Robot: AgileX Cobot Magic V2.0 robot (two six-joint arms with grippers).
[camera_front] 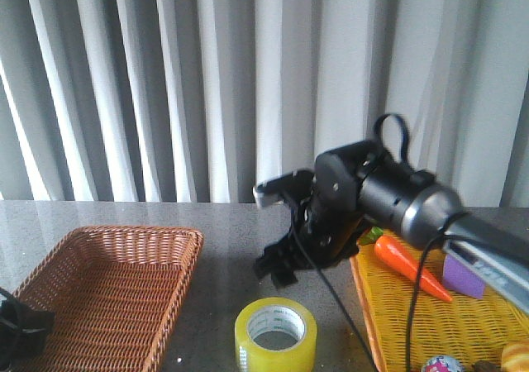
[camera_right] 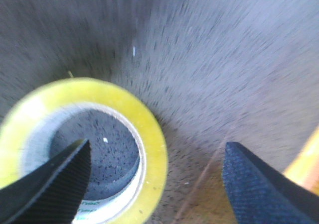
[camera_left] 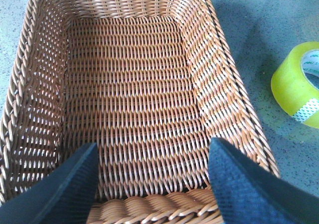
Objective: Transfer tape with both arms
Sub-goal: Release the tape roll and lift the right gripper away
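The tape [camera_front: 275,335] lies flat on the grey table [camera_front: 215,248] in the front view, hole upward, near the front edge between the brown wicker basket [camera_front: 107,281] on the left and the yellow woven tray [camera_front: 438,322] on the right. The right gripper [camera_front: 281,231] hangs above and just behind the roll, not touching it, its jaws spread wide. On the tray lie an orange toy carrot [camera_front: 409,266] and a purple cube [camera_front: 463,274], partly hidden by the right arm [camera_front: 421,211]. A dark part of the left arm [camera_front: 21,326] shows at the lower left edge, over the basket's corner. In the left wrist view the left gripper [camera_left: 154,184] hovers over the basket's near rim with its two black fingers [camera_left: 244,184] set wide apart and nothing between them; the tape [camera_left: 296,84] sits on the table beside the basket, apart from it. In the right wrist view, which is blurred, the tape [camera_right: 149,154] lies below the gripper, one finger [camera_right: 50,189] over its hollow core, the other well to the side over bare table, jaws wide and empty.
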